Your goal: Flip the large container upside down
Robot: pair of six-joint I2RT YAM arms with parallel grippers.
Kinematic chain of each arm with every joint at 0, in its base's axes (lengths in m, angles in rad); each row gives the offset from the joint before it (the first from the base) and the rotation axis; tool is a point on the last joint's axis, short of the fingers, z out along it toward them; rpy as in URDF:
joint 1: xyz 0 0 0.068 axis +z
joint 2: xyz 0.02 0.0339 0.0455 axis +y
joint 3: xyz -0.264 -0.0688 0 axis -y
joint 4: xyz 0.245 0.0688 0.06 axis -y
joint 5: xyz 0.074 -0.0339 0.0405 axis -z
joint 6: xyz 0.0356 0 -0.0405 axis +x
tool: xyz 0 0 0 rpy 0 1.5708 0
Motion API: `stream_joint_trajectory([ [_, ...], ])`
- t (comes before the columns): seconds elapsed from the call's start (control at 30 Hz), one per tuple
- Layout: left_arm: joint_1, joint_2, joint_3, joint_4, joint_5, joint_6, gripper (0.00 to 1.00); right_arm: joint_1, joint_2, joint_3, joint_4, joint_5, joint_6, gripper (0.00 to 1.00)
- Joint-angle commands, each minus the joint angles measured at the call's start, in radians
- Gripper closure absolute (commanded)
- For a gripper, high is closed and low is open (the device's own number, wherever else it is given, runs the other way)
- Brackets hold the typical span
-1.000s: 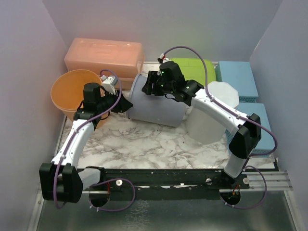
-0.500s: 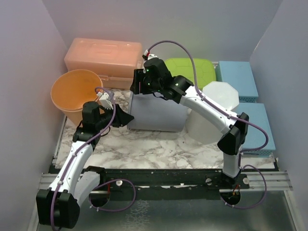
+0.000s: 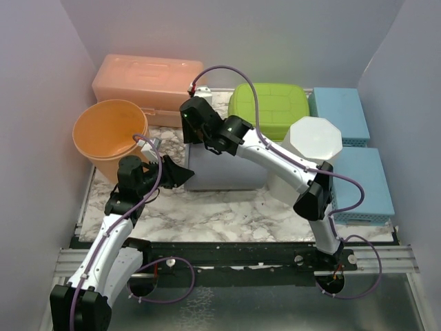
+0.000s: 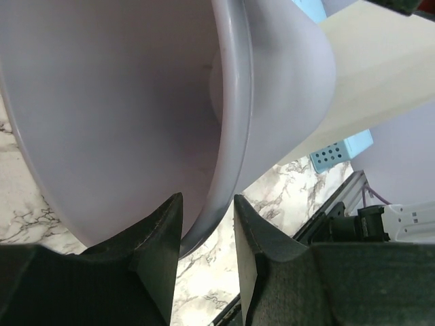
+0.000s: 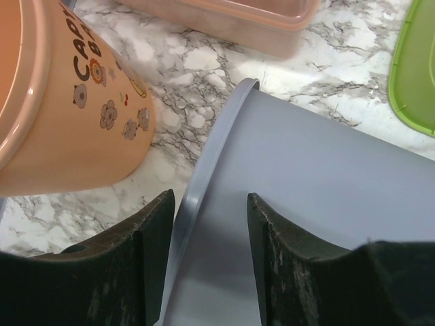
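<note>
Grey plastic, thin-walled and big: the container (image 3: 227, 169) is lying on its side in the middle of the table (image 3: 207, 207), with its mouth facing the left edge and its base pointing toward the right edge. The left gripper (image 4: 207, 198) is working the low side of the mouth. Its fingers (image 4: 153, 238) are standing part open astride the rolled rim, one inside the wall and one outside. The right gripper (image 5: 211, 204) is hanging over the top of that same rim, its fingers (image 5: 146, 231) standing apart astride it with a gap on either side, so nothing is being held up there.

Nothing is showing inside the container from the left wrist, so it is looking light. It also seems smooth enough to slide out of a weak pinch. The wall is likely to flex if squeezed mid-span. The rim is the stiff part and the place to take hold, at two spots well apart so the load is not swinging.

From above, the right arm is covering the container's back edge. Its base is running up to the tub (image 3: 313, 138), perhaps touching it, though that junction is hidden. The bucket (image 3: 107, 127) is standing just beside the mouth, crowding the left corner.
</note>
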Motion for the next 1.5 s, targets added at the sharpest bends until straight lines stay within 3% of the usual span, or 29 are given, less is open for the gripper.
stream_joint_trajectory([
  [0.0, -0.011, -0.014, -0.009, 0.023, -0.011, -0.018, 0.63, 0.038, 0.044, 0.051, -0.053, 0.096, -0.03, 0.5],
  [0.37, -0.013, -0.028, -0.004, 0.005, -0.022, -0.004, 0.63, 0.088, 0.1, 0.115, -0.131, 0.214, 0.005, 0.59],
  [0.73, -0.014, -0.049, -0.006, 0.003, -0.016, -0.004, 0.64, 0.126, 0.154, 0.17, -0.132, 0.256, 0.037, 0.6],
  [0.9, -0.014, -0.062, 0.003, -0.021, -0.034, 0.002, 0.64, 0.126, 0.159, 0.17, -0.135, 0.27, 0.049, 0.66],
  [1.23, -0.014, -0.08, 0.03, -0.094, -0.063, 0.019, 0.65, 0.125, 0.159, 0.156, -0.126, 0.298, 0.052, 0.9],
  [1.3, -0.015, -0.089, 0.059, -0.125, -0.079, 0.028, 0.61, 0.126, 0.157, 0.154, -0.105, 0.292, 0.036, 0.97],
  [1.43, -0.014, -0.09, 0.145, -0.237, -0.145, 0.084, 0.38, 0.127, 0.148, 0.148, -0.065, 0.301, -0.028, 0.99],
  [1.47, -0.014, -0.087, 0.173, -0.281, -0.182, 0.102, 0.37, 0.127, 0.143, 0.143, -0.048, 0.3, -0.048, 0.99],
])
